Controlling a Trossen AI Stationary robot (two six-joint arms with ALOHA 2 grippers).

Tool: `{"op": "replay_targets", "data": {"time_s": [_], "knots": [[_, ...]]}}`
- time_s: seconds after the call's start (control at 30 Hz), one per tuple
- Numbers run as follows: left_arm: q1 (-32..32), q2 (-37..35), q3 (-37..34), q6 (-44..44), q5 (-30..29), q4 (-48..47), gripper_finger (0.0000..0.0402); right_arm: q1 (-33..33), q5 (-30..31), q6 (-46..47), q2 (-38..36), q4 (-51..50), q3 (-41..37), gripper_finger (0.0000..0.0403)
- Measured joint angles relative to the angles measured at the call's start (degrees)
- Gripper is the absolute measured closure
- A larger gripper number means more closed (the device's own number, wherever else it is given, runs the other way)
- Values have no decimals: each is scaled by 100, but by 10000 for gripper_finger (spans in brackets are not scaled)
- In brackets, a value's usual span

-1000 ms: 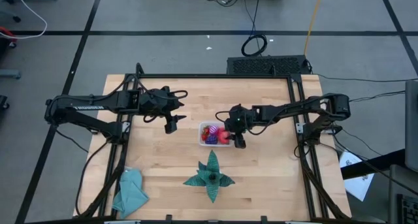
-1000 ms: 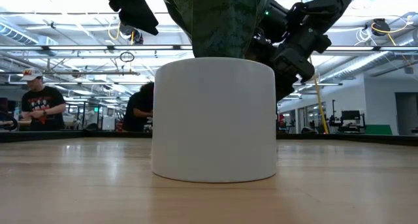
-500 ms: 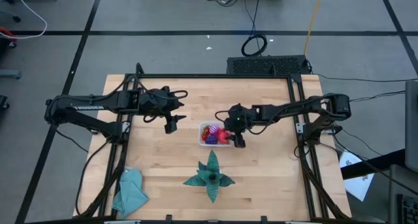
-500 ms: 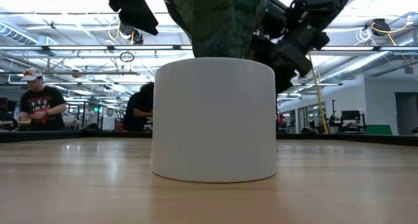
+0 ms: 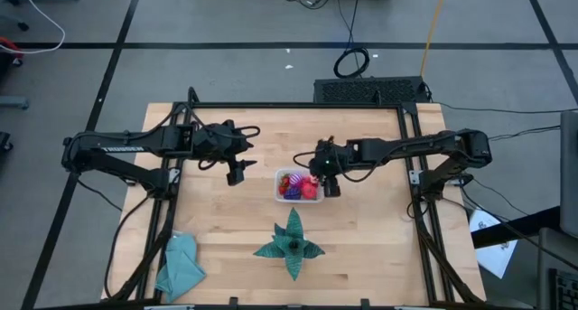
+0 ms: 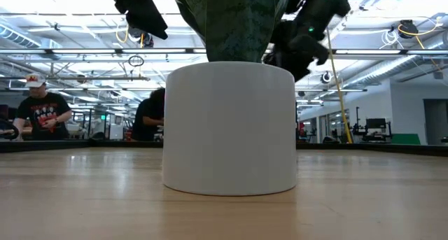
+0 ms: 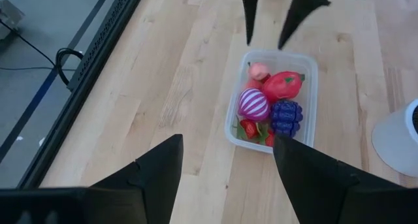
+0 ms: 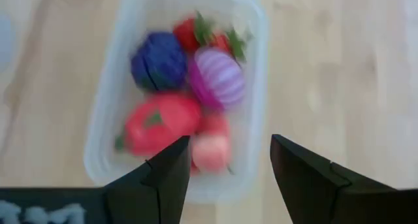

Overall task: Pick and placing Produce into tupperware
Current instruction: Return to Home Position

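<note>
The clear tupperware (image 5: pixel 279 189) sits mid-table and holds several toy fruits (image 5: pixel 298 185). In the right wrist view they show as a red one (image 8: pixel 162 125), a purple one (image 8: pixel 158 61), a striped magenta one (image 8: pixel 217 77), a strawberry and a small pink one. My right gripper (image 5: pixel 330 187) hovers open above the container's right end (image 8: pixel 258 28), touching nothing. My left gripper (image 5: pixel 237 173) waits open to the left of the container (image 7: pixel 307 62). In the low view a white pot (image 6: pixel 231 128) hides the container.
A dark-green star-shaped leafy plant (image 5: pixel 291 244) in its white pot (image 7: pixel 400 138) stands near the table's near edge, just in front of the container. A teal cloth (image 5: pixel 181 265) lies at the near left corner. People stand in the room behind the table (image 6: pixel 43 110).
My right gripper has risen from beside the container's right end and shifted a little toward the far edge. The container and the fruits in it have stayed where they were. The left arm has kept still.
</note>
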Motion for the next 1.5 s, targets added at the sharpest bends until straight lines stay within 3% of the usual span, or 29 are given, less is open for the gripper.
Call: {"op": "replay_targets", "data": {"time_s": [0.33,0.83,1.0,1.33,1.5], "knots": [[12,0,0,390,-2,-27,158,-33,1153,25,-690,-1241,159,202],[509,-3,-16,601,167,-185,158,-306,1175,674,-2761,-1763,-110,202],[573,-355,-419,635,448,229,158,-305,1165,787,-3594,-1207,-889,202],[877,-2032,-2435,252,366,1773,158,-310,1134,1127,-5078,984,-2901,202],[887,-2434,-3268,134,773,2590,158,-313,698,1250,-5424,1859,-3561,202]]}}
